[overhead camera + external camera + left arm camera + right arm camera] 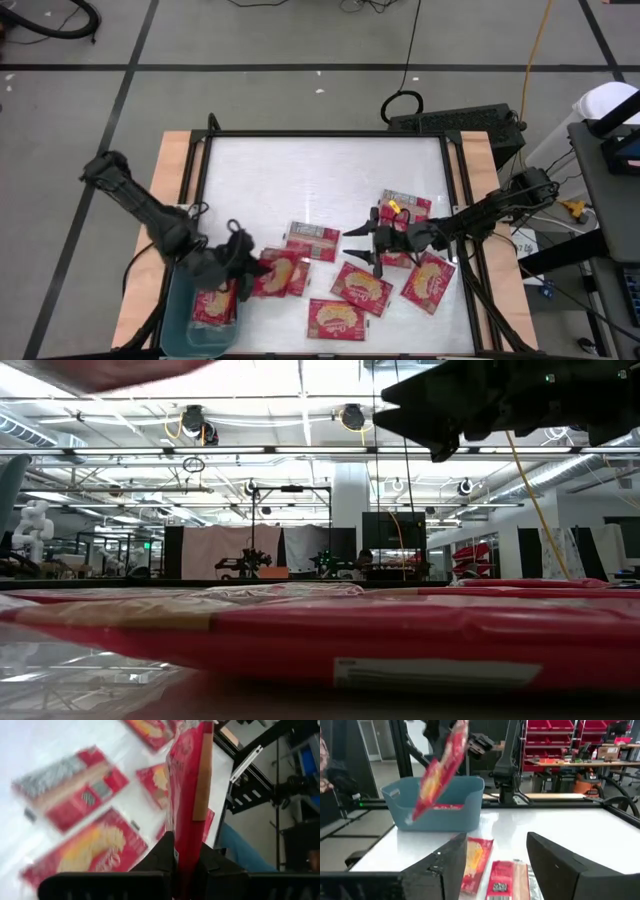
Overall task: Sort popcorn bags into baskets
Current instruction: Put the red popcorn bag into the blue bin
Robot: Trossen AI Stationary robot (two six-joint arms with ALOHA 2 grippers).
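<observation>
One teal basket sits at the counter's near left corner, with one popcorn bag inside. Above it the left tool is clamped on a second bag, hanging tilted. Seven more bags lie near centre and right. The right tool hovers there, fingers spread, empty.

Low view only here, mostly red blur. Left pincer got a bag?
Observer: Yes, left pincer is shut on a bag, gripped by one edge.
Operator: In the bin?
Observer: Not yet. The right wrist view shows it hanging tilted beside the bin.
Operator: Right pincer?
Observer: Right pincer is open and empty, above loose bags.
</observation>
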